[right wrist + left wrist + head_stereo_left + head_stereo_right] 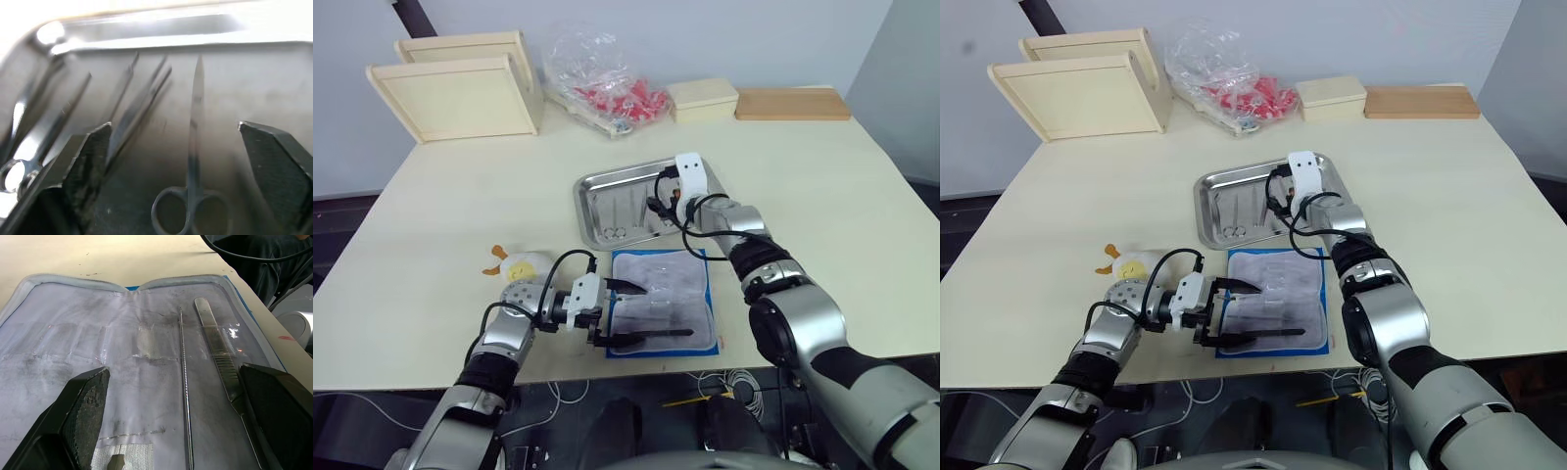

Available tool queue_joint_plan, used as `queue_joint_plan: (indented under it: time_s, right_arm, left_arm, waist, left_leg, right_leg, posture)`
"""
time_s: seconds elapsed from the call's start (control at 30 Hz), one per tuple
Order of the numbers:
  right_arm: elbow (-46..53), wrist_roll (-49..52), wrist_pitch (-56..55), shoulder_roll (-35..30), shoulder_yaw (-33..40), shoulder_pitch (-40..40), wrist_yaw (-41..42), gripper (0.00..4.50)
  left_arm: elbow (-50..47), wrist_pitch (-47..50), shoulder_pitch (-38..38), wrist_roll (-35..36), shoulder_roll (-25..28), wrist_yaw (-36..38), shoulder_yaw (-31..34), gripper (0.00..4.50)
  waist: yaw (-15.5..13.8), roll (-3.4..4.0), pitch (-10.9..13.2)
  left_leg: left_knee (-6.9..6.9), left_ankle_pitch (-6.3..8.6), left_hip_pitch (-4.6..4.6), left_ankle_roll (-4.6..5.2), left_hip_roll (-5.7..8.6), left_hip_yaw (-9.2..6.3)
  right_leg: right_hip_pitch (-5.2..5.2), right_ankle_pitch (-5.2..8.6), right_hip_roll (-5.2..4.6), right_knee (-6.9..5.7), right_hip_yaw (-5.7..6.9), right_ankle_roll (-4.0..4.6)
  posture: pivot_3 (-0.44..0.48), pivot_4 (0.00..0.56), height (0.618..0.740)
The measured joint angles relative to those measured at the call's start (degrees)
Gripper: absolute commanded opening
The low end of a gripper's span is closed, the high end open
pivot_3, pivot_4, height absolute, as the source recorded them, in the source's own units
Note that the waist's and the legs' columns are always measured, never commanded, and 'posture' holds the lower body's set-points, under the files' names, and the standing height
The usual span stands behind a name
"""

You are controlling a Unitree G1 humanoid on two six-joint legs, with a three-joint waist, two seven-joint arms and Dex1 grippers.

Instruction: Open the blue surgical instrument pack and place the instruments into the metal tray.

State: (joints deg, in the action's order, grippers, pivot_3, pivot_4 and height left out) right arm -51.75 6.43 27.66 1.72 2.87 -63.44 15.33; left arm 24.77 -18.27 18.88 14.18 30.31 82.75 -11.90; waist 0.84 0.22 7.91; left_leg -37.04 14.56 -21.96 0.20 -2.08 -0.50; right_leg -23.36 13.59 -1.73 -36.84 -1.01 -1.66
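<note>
here my left pincer [619, 313] hangs low over the near left part of the blue surgical instrument pack [663, 302], its two black fingers [80, 404] spread wide apart and holding nothing. in the left wrist view a thin steel probe [185, 396] and a flat-handled tweezer [221, 360] lie side by side between those fingers, tucked under the clear sleeves of the pale lining. the tweezer runs close to the finger on its side; whether they touch i cannot tell.

my right pincer [663, 208] reaches down into the metal tray [592, 188], its fingers [90, 156] also wide apart and empty. between them, in the right wrist view, lies a pair of ring-handled scissors [192, 161] flat on the tray floor, with more of the instruments [58, 127] lying beside it towards one finger.

the pack lies unfolded flat on the table [431, 215], just in front of the tray and near the table's front edge. a small yellow and white toy [516, 266] sits on the table just beyond the wrist of my left arm. along the far edge stand two pale wooden trays [460, 93], a crinkled clear bag of red items [607, 83], a small pale box [702, 99] and a flat wooden board [793, 103].
</note>
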Motion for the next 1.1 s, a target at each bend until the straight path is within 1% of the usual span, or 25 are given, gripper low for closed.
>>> queue_joint_plan:
  time_s: [0.07,0.1,0.2,0.23,0.3,0.4,0.47,0.53,0.6,0.73,0.77,0.8,0.83,0.9,0.93,1.0,1.1]
  right_arm:
    - [8.16,-0.33,0.65,-1.11,-1.87,3.49,1.7,4.45]
    - [8.93,-0.37,0.78,-1.22,-2.0,3.84,1.87,4.45]
    - [20.63,0.31,3.07,-2.61,-3.61,9.61,4.55,4.45]
    - [22.04,0.45,3.48,-2.88,-3.9,10.33,4.99,4.45]
    - [30.69,0.88,5.63,-4.45,-5.4,14.38,7.12,4.45]
    - [38.09,1.4,7.53,-6.63,-7.17,18.18,9.45,4.45]
    - [45.12,2.35,9.8,-9.17,-8.09,21.93,11.64,4.45]
    - [46.83,2.7,10.64,-9.9,-8.18,22.58,12.11,4.45]
    - [53.66,4.26,12.1,-12.52,-8.95,26.48,14.49,4.45]
    - [59.48,5.98,12.95,-16.35,-9.33,31.91,17.68,4.45]
    - [61.7,6.64,12.92,-18.12,-9.44,33.94,19.18,4.45]
    - [61.9,6.7,12.91,-18.36,-9.46,34.15,19.37,4.45]
    - [65.58,7.71,11.48,-21.36,-9.5,37.34,22.01,4.45]
    - [69.4,9.35,8.32,-24.42,-8.98,41.32,25.61,4.45]
    - [70.32,9.91,7.56,-25.41,-8.81,42.43,26.84,4.45]
    - [73.37,11.93,4.92,-30.12,-8.24,45.87,31.43,4.45]
    - [75.69,14.63,1.77,-35.13,-6.23,49.76,37.19,4.45]
  left_arm:
    - [-0.01,0.02,0.07,-0.01,-0.01,0.0,0.0,4.5]
    - [0.0,0.02,0.07,-0.01,0.0,0.0,0.0,4.5]
    - [-0.03,0.07,0.09,-0.03,-0.04,0.0,-0.01,4.5]
    - [-0.02,0.08,0.09,-0.03,-0.02,0.0,0.03,4.5]
    - [0.03,0.07,0.1,-0.06,-0.06,0.0,0.0,4.5]
    - [0.07,0.07,0.15,-0.09,-0.12,0.0,-0.02,4.5]
    - [0.13,0.07,0.14,-0.13,-0.11,0.0,0.07,4.5]
    - [0.3,0.08,0.14,-0.16,-0.13,0.0,0.03,4.5]
    - [0.26,0.04,0.18,-0.18,-0.41,0.0,-0.1,4.5]
    - [0.23,0.02,0.3,-0.23,-0.37,0.0,-0.02,4.5]
    - [0.32,0.02,0.34,-0.25,-0.28,0.0,0.08,4.5]
    - [0.33,0.02,0.34,-0.25,-0.25,0.0,0.09,4.5]
    - [0.48,0.02,0.39,-0.34,-0.42,0.01,-0.08,4.5]
    - [0.41,-0.02,0.46,-0.33,-0.46,0.07,-0.15,4.5]
    - [0.42,-0.04,0.47,-0.32,-0.39,0.16,-0.04,4.5]
    - [0.56,-0.03,0.57,-0.36,-0.4,0.25,-0.1,4.5]
    - [0.64,-0.04,0.66,-0.37,-0.37,0.36,-0.05,4.5]
  waist:
    - [-0.04,0.0,0.0]
    - [-0.01,0.0,0.0]
    - [-0.06,0.0,0.0]
    - [-0.02,0.0,0.0]
    - [-0.09,0.0,0.0]
    - [-0.12,-0.01,0.0]
    - [-0.07,-0.01,0.0]
    - [-0.1,0.0,0.01]
    - [-0.41,-0.03,-0.01]
    - [-0.33,-0.02,0.0]
    - [-0.23,-0.04,0.0]
    - [-0.2,-0.04,0.01]
    - [-0.33,-0.05,0.01]
    - [-0.45,-0.06,0.02]
    - [-0.34,-0.07,0.02]
    - [-0.33,-0.13,0.06]
    - [-0.33,-0.21,0.11]
  left_leg:
    - [0.02,0.0,0.0,0.0,0.0,-0.01]
    - [0.02,0.0,0.0,0.0,0.0,0.0]
    - [0.03,0.0,0.0,0.0,0.0,-0.01]
    - [0.02,0.0,0.0,0.0,0.0,0.0]
    - [0.02,0.0,0.0,0.0,0.0,-0.02]
    - [0.02,0.0,-0.01,0.0,0.0,-0.01]
    - [0.02,0.0,0.01,0.0,0.0,0.01]
    - [0.02,0.0,0.01,0.0,0.0,0.0]
    - [0.03,0.0,-0.03,0.0,0.0,-0.1]
    - [0.03,0.0,-0.04,0.0,0.02,-0.01]
    - [0.02,0.0,-0.02,0.0,0.01,-0.02]
    - [0.02,0.0,0.0,0.0,0.0,0.0]
    - [0.02,0.0,-0.04,0.0,0.0,-0.07]
    - [0.04,0.0,-0.06,0.0,0.01,-0.06]
    - [0.06,0.01,-0.02,0.0,0.0,-0.01]
    - [0.05,0.01,-0.02,0.0,0.01,-0.01]
    - [0.05,0.01,0.0,-0.01,0.0,0.0]
  right_leg:
    - [0.0,0.0,0.0,0.0,0.0,0.0]
    - [0.0,0.0,0.0,0.0,0.0,0.0]
    - [0.0,0.0,0.0,0.01,0.0,0.0]
    - [0.0,0.0,0.0,0.0,-0.01,0.0]
    - [0.0,0.0,0.0,0.01,0.0,0.0]
    - [0.0,0.01,-0.02,0.01,0.0,-0.01]
    - [-0.01,0.01,-0.02,0.02,0.0,-0.01]
    - [-0.01,0.01,-0.02,0.02,0.02,-0.02]
    - [-0.05,0.03,-0.03,0.05,0.09,-0.01]
    - [-0.03,0.03,-0.06,0.06,0.04,-0.04]
    - [-0.05,0.03,-0.06,0.06,0.05,-0.04]
    - [-0.05,0.03,-0.06,0.06,0.04,-0.04]
    - [-0.08,0.04,-0.06,0.06,0.11,-0.04]
    - [-0.08,0.08,-0.08,0.1,0.12,-0.09]
    - [-0.07,0.08,-0.08,0.1,0.08,-0.1]
    - [-0.07,0.08,-0.08,0.1,0.09,-0.1]
    - [-0.07,0.08,-0.1,0.11,0.11,-0.1]
  posture:
    - [0.0,0.15,0.74]
    - [0.0,0.15,0.74]
    - [0.0,0.15,0.74]
    - [0.0,0.15,0.74]
    - [0.0,0.15,0.74]
    - [0.0,0.15,0.74]
    - [0.0,0.15,0.74]
    - [0.0,0.15,0.74]
    - [0.0,0.15,0.74]
    - [0.0,0.15,0.74]
    - [0.0,0.15,0.74]
    - [0.0,0.15,0.74]
    - [0.0,0.15,0.74]
    - [0.0,0.15,0.74]
    - [0.0,0.15,0.74]
    - [0.0,0.15,0.74]
    - [0.0,0.15,0.74]
